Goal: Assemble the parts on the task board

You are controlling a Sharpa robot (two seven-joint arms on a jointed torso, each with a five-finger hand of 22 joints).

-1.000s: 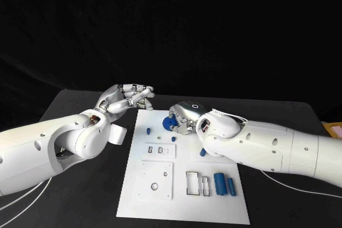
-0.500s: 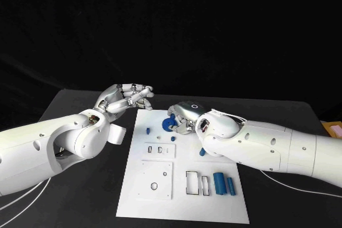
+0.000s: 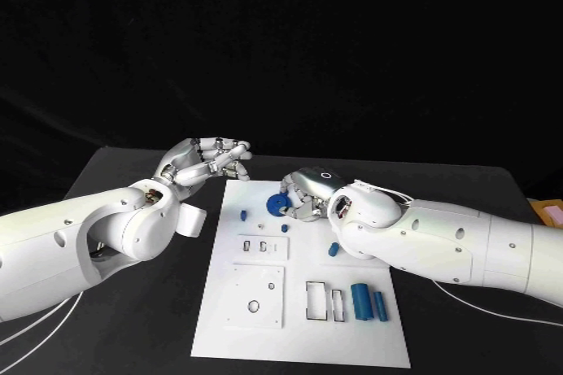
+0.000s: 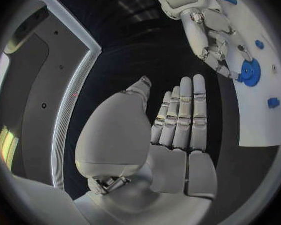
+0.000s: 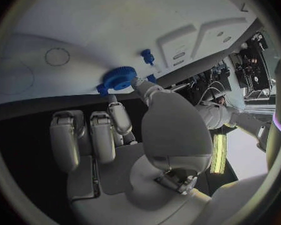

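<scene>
The white task board (image 3: 352, 342) lies in the middle of the black table. At its far end my right hand (image 3: 303, 192) pinches a blue gear (image 3: 279, 202) down at the board's surface. The right wrist view shows the thumb and a finger closed on the gear (image 5: 120, 78), with a small blue peg (image 5: 147, 56) just beyond it. The left wrist view shows the same gear (image 4: 250, 72) under the right hand (image 4: 206, 32). My left hand (image 3: 211, 159) hovers off the board's far left corner. Its fingers (image 4: 181, 115) are loosely curled and hold nothing.
Small blue pieces (image 3: 246, 215) (image 3: 285, 227) (image 3: 334, 249) lie loose on the board's far half. Two blue cylinders (image 3: 360, 300) (image 3: 380, 304) lie beside a slotted frame (image 3: 326, 302) near the front. Two raised white plates (image 3: 260, 246) (image 3: 258, 296) occupy the board's left side.
My right arm has shifted slightly to the right while the hand stays at the gear. The left hand has not moved.
</scene>
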